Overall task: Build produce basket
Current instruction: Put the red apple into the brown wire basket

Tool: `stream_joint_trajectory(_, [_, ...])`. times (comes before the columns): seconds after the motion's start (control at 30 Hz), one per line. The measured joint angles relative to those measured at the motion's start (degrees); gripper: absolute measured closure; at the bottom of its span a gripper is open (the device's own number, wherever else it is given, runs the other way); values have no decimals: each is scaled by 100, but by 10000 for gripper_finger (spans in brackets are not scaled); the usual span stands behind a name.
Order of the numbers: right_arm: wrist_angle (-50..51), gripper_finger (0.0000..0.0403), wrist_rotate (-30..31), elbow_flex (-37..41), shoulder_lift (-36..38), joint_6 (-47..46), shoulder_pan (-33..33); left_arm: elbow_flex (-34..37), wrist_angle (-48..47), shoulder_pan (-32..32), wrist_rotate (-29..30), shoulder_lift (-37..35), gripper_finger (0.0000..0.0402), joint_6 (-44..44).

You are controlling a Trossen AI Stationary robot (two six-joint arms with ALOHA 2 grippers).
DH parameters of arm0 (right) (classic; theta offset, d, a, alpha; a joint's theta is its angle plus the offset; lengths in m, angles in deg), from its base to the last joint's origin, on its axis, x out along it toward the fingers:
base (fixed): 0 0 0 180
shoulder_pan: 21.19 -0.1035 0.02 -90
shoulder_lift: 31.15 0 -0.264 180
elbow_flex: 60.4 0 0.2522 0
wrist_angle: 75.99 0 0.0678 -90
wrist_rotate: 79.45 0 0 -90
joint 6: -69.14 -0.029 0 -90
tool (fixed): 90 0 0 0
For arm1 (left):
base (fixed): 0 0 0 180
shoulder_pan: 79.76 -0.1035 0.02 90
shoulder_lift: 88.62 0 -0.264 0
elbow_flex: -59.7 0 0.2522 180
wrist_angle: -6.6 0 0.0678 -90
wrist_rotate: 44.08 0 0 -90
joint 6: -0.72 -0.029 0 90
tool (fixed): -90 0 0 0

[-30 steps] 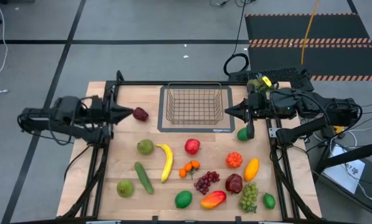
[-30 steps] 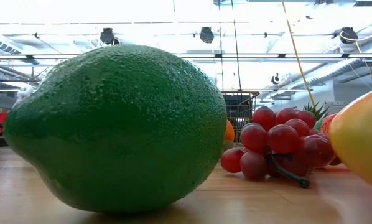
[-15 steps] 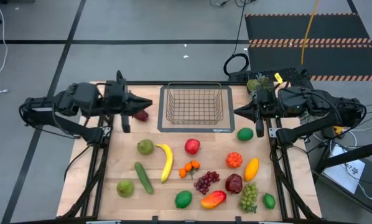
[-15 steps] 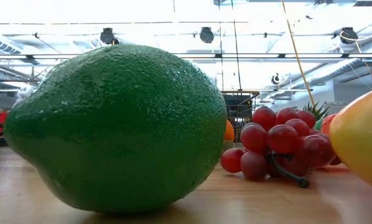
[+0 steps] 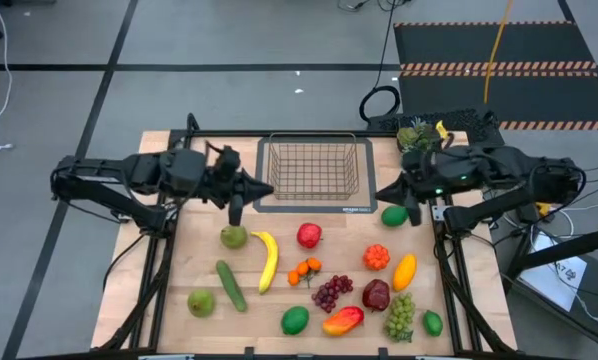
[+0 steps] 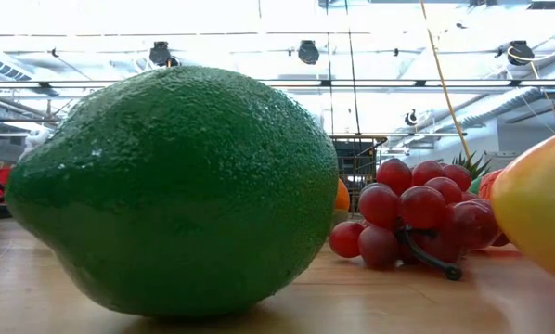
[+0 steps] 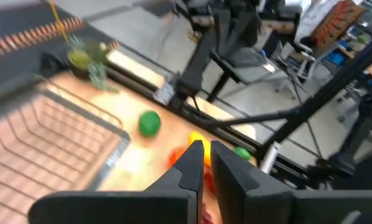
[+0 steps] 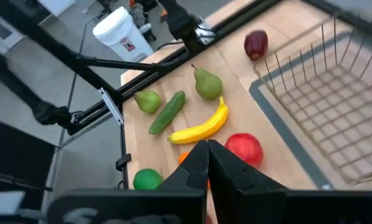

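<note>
The left gripper hangs clenched on nothing just left of the basket, which sits empty at the desk's far edge, midway along. The produce lies spread across the near half of the desk. The right gripper hangs clenched and empty just right of the basket, by a lime.

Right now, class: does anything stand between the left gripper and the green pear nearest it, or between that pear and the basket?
Nothing visible does. The left gripper, shut and empty, hovers by the basket, with the green pear just in front of it on bare table. The banana lies beside the pear, off that path.
</note>
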Motion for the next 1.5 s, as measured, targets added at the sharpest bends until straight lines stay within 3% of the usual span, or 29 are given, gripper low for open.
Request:
stream_joint_trajectory(0.13, [-30, 403, 161, 0, -445, -391, -29, 0, -32, 83, -371, 70, 371, 105])
stream_joint_trajectory(0.33, [-38, 392, 438, 0, -1170, -7, -89, 0, -91, 152, -473, 74, 371, -331])
stream_joint_trajectory(0.7, [-391, 306, 431, 427, -2260, 1417, -114, 0, -249, 147, -446, 54, 371, -534])
stream_joint_trajectory(0.93, [-1927, 264, 254, 1638, -2370, 1795, -114, 2, -254, 149, -378, 54, 371, -797])
stream_joint_trajectory(1.17, [-4081, 257, -28, 2933, -2378, 1766, -116, 1, -188, 147, -142, 56, 371, -755])
stream_joint_trajectory(1.5, [-5006, 257, -7, 3908, -2538, 2020, -114, 2, -197, 148, -133, 65, 371, -726])
